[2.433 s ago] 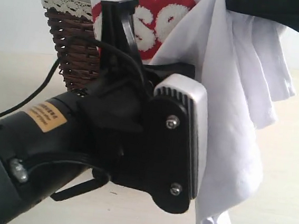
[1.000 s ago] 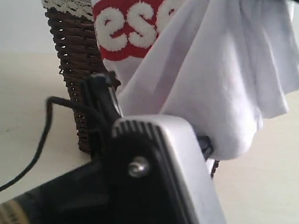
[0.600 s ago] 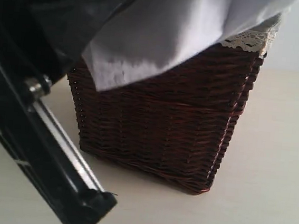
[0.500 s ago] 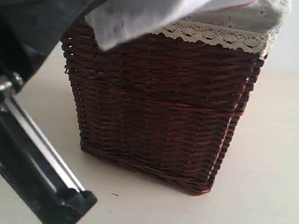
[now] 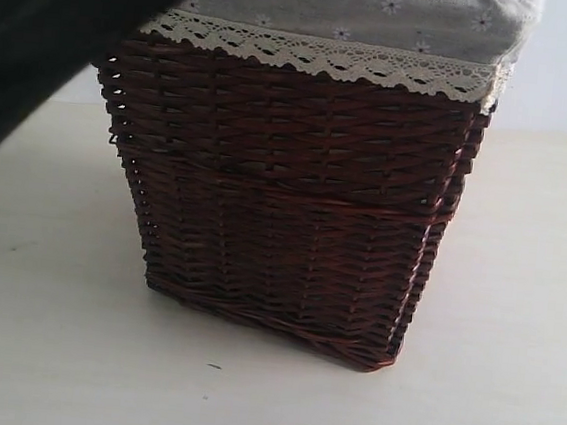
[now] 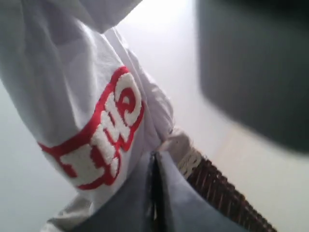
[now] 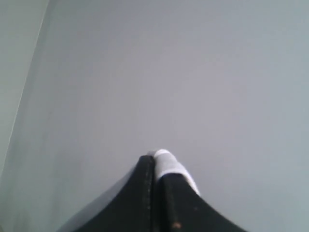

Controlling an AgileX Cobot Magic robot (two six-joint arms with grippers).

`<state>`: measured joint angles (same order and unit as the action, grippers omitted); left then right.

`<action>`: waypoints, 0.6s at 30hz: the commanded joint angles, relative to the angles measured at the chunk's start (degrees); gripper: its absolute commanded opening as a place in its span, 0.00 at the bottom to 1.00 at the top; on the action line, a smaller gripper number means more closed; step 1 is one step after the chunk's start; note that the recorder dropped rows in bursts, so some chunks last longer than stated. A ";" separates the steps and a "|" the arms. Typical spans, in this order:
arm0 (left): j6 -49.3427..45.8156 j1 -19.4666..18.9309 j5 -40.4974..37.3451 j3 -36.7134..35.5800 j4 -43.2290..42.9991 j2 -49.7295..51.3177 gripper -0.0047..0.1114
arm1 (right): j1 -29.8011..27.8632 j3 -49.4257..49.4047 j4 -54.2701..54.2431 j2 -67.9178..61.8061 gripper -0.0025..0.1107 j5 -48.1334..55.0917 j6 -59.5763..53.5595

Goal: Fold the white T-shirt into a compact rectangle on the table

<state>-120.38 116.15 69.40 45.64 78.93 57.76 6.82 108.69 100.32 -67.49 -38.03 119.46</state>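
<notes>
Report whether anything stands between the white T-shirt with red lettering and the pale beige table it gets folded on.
The dark brown wicker basket with lace-trimmed grey liner stands on the pale beige table, and the left wrist view shows it behind the hanging white T-shirt, likely under it. Bare table lies beside it.

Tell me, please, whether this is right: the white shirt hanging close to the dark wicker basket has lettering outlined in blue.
Not quite: the left wrist view shows the lettering on the white shirt outlined in red, not blue. The rest holds: it hangs close to the dark wicker basket.
</notes>
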 commanded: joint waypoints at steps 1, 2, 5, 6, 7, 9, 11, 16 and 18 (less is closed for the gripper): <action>3.96 -8.13 0.56 -4.29 2.60 -5.37 0.04 | -1.16 0.20 -0.38 -4.86 0.02 -4.07 0.62; 5.01 -10.99 0.56 -5.73 2.60 -7.99 0.04 | -1.74 0.20 -0.38 -5.97 0.02 -5.03 0.62; 6.81 -19.76 -1.96 -8.03 2.60 -15.14 0.04 | -3.95 0.20 -0.38 -9.37 0.02 -7.70 2.08; 6.92 -21.90 -4.75 -8.45 2.76 -17.69 0.04 | -4.79 0.20 -0.38 -10.56 0.02 -8.80 2.08; 7.34 -24.37 -7.91 -8.67 2.80 -19.83 0.04 | -5.58 0.20 -0.38 -11.69 0.02 -10.01 2.08; 8.87 -27.91 -11.02 -8.76 2.50 -23.02 0.04 | -6.52 0.20 -0.38 -13.59 0.02 -12.29 2.08; 9.24 -30.92 -10.71 -8.76 2.12 -25.13 0.04 | -6.82 0.20 -0.38 -15.26 0.02 -13.65 2.08; 9.78 -34.23 -10.00 -8.95 2.32 -26.40 0.04 | -8.46 0.20 -0.38 -17.25 0.02 -13.16 2.08; 9.73 -34.54 -8.77 -9.05 2.57 -26.40 0.04 | -10.46 0.20 -0.38 -17.25 0.02 -13.38 2.08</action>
<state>-111.15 82.20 60.20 36.93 81.73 31.54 -1.31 108.69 100.43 -84.76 -51.72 121.50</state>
